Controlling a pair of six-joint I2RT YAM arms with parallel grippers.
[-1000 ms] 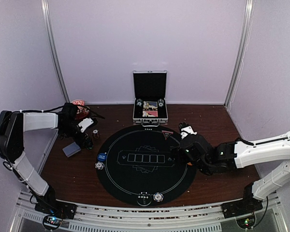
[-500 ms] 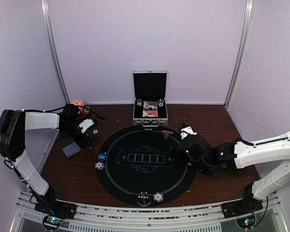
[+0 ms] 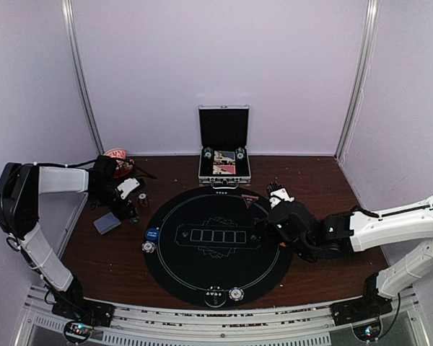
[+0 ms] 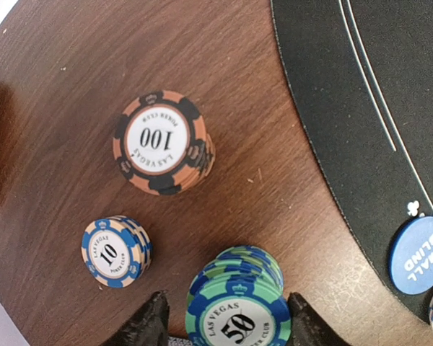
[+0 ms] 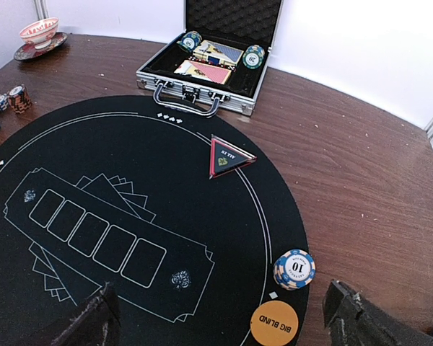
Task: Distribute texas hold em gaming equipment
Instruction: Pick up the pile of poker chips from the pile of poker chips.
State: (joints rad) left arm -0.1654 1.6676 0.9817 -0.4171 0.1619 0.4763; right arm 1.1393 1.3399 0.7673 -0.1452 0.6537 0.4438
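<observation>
Left gripper (image 4: 229,297) straddles the green chip stack (image 4: 238,321) on the table (image 4: 274,180), a finger close on each side; pinching or not, I cannot tell. Right gripper (image 5: 220,306) gapes wide over the mat (image 5: 202,202), with the orange button (image 5: 274,324) and blue chip stack (image 5: 294,269) just ahead between its jaws.

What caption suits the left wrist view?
Left jaws flank the green 50 stack; blue 10 stack and orange 100 stack stand apart on the table.

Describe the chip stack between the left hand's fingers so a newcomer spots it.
Left of the round black mat, on the wooden table, stand three chip stacks. It's the green one marked 50, not the orange 100 or blue 10.
</observation>
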